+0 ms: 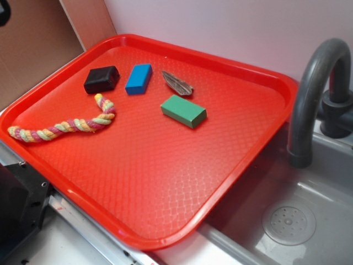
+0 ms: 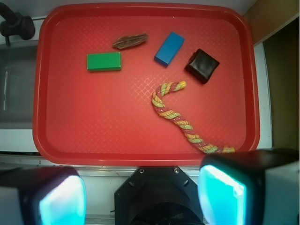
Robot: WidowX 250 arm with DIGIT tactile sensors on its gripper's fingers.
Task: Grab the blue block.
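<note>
The blue block lies flat at the far side of the red tray, between a black rounded block and a green rectangular block. In the wrist view my gripper hangs high above the tray's near edge, well away from the blue block. Its two cyan-padded fingers stand wide apart with nothing between them. Only a small part of the gripper shows in the exterior view.
A brown leaf-shaped piece lies just beyond the green block. A multicoloured twisted rope curls near the black block. A grey sink with a curved faucet adjoins the tray. A wooden wall panel stands behind.
</note>
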